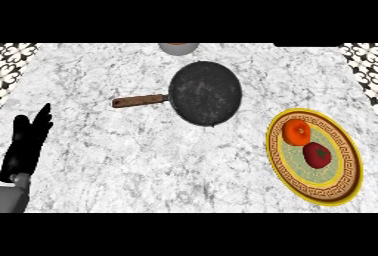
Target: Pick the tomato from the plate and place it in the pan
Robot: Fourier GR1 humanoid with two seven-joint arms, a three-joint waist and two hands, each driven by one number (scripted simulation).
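Tomato point(317, 155) lies on plate point(341, 176), apart from pan point(205, 93).

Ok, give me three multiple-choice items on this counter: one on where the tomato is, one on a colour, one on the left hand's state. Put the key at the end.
1. Where is the tomato relative to the pan?
A) inside it
B) on the plate to its right, beside an orange fruit
C) on its handle

2. The plate's rim is:
A) yellow
B) blue
C) white

3. The left hand is:
A) curled round the tomato
B) gripping the pan's handle
C) open, fingers up, at the view's left edge

Key:
1 B, the tomato sits on the plate, apart from the pan.
2 A, a yellow band rings the plate.
3 C, its fingers are straight and touch nothing.
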